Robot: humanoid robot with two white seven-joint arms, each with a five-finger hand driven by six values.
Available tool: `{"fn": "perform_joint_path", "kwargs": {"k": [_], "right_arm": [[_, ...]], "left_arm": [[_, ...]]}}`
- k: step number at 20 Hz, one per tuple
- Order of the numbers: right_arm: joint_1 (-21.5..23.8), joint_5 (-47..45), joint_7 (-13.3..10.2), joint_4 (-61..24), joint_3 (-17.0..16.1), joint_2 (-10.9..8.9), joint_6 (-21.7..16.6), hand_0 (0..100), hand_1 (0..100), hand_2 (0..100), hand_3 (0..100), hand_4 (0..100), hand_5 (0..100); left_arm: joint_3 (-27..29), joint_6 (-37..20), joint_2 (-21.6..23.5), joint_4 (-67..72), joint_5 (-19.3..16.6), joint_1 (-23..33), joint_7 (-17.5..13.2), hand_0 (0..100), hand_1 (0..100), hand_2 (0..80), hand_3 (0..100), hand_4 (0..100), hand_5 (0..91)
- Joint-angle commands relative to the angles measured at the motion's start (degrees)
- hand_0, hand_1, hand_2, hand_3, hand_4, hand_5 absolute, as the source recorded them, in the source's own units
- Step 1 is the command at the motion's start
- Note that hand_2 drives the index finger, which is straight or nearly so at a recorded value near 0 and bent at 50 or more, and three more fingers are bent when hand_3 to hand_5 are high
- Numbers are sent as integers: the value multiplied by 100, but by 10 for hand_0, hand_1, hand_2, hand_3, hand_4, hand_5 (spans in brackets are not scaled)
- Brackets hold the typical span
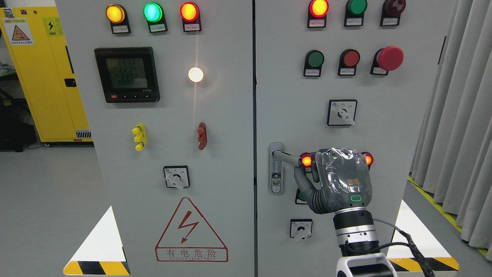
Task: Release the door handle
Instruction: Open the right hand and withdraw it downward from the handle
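Note:
The grey door handle [286, 157] sits on the right cabinet door [384, 134], its lever pointing right and slightly down from a lock plate [275, 175]. My right hand [307, 169], dark grey and wrapped in clear film, comes up from the bottom right and is at the lever's free end. Its back faces me. A red indicator lamp on the door [306, 160] is just past the lever's tip, and the thumb [301, 184] curves below the lever with a gap. The lever shows bare along its whole length, with no finger wrapped around it. The left arm is out of view.
The right door carries indicator lamps, a red mushroom button [389, 57] and rotary switches [342, 112] [301, 229]. The left door [173, 154] holds a meter [127, 74], lamps and a warning triangle. A yellow cabinet [42, 77] stands at the far left, and curtains [461, 115] hang on the right.

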Motion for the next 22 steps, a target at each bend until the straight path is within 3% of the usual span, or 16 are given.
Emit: {"fn": "perform_joint_path", "kwargs": {"k": [1,4,8,12,14,18,20,22], "right_arm": [[95,-12,-61,-8,26,90,4,677,487,960,1000,1000,1000],[315,-21,-79,-113,26,82,4,680,485,960,1000,1000,1000],[622,-21,-114,-332,8,-103,-5,682,483,960,1000,1000,1000],[912,-39,-333,-622,-18,-278,-31,685,483,943,1000,1000,1000],[1184,-126,-544,-815,-79,-410,-92,688,483,884,1000,1000,1000],[1606,-566,-860,-1018,-492,-516,-593,690,483,763,1000,986,984],[1773,-697,-1027,-1114,-737,-647,-856,684,483,642,968,891,851],[2010,-1135,-1203,-1168,-957,-674,-1111,675,452,443,689,683,601]], "left_arm": [[0,0,0,-70,0,0,-2,120,556,0,0,0,0],[0,0,0,-70,0,0,-2,120,556,0,0,0,0],[0,0,0,-70,0,0,-2,120,556,0,0,0,0],[0,0,0,-70,0,0,-2,120,556,0,0,0,0],[0,0,0,-70,0,0,-2,120,556,0,0,0,0],[0,0,0,-70,0,0,-2,120,556,0,0,0,0],[0,0,0,-70,0,0,-2,120,556,0,0,0,0],[0,0,0,-70,0,0,-2,120,556,0,0,0,0]]}}
